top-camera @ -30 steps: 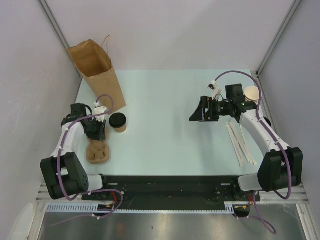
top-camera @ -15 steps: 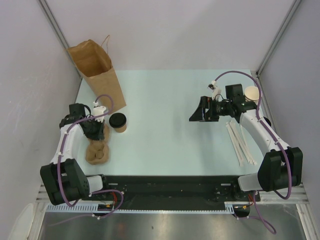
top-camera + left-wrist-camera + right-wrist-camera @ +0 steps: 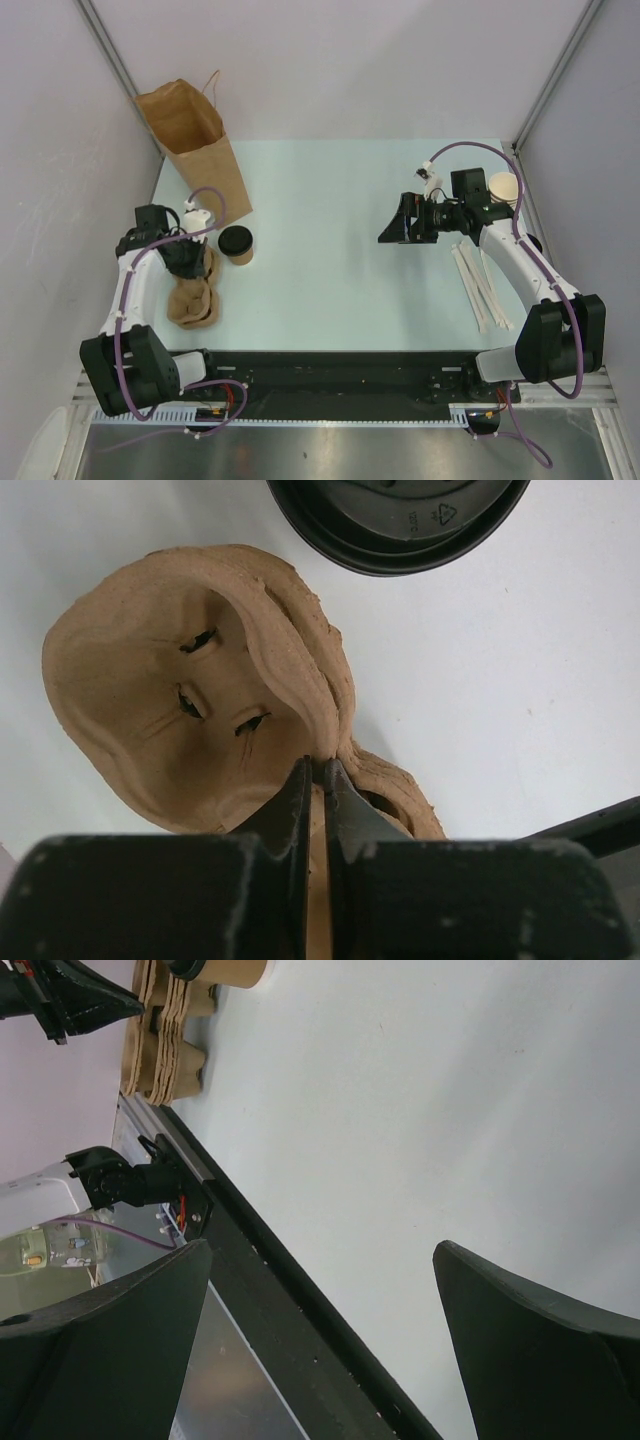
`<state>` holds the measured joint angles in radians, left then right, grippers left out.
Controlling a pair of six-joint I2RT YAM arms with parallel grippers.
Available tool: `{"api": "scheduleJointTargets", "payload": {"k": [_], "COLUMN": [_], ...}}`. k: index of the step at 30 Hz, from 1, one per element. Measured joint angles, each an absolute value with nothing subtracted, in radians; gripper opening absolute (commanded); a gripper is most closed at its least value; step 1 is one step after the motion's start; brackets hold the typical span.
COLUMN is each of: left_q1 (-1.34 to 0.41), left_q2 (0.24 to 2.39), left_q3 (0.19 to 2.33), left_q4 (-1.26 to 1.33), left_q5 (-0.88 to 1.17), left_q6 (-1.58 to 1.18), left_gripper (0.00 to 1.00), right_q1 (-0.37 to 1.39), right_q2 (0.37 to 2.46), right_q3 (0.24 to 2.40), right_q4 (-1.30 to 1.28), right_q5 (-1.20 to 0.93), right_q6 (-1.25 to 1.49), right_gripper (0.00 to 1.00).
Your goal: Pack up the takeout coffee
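The takeout coffee (image 3: 236,243), a tan cup with a black lid, stands on the table left of centre, just below the brown paper bag (image 3: 190,140). Its lid shows at the top of the left wrist view (image 3: 400,520). My left gripper (image 3: 190,268) is beside the cup on its left, shut on the rim of a brown pulp cup carrier (image 3: 190,680). In the left wrist view the gripper (image 3: 318,770) pinches the carrier's ridge. My right gripper (image 3: 395,222) is open and empty above the table's right half, far from the cup.
The carrier (image 3: 193,300) lies on a stack of like carriers near the front left edge; the stack also shows in the right wrist view (image 3: 165,1030). Lidless cups (image 3: 503,190) stand at the far right. White straws (image 3: 480,285) lie by the right arm.
My left gripper has risen slightly with the carrier's rim in it, tilting the carrier. The coffee and the right arm have not moved.
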<state>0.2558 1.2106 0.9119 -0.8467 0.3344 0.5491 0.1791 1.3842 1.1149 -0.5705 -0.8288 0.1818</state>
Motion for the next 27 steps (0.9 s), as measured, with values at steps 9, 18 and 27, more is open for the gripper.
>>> {"api": "scheduleJointTargets", "payload": {"k": [9,18,27], "left_q1": [0.256,0.256,0.256], "left_q2": [1.233,1.237,1.132], "left_q3": [0.911,0.911,0.940], "left_q4": [-0.836,-0.835,-0.868], "left_q5": [0.340,0.347,0.339], "left_q6": [0.541,0.532,0.532], "left_gripper": [0.12,0.00,0.00], "right_q1": [0.179,0.179,0.179], "right_q2": [1.385,1.388,1.389], "right_q3": [1.115,1.115,1.115], "right_q4": [-0.570,-0.570,-0.569], "right_q5": [-0.829,-0.829,-0.838], "right_q6": [0.182,0.182,0.183], "right_gripper": [1.00,1.00,1.00]}}
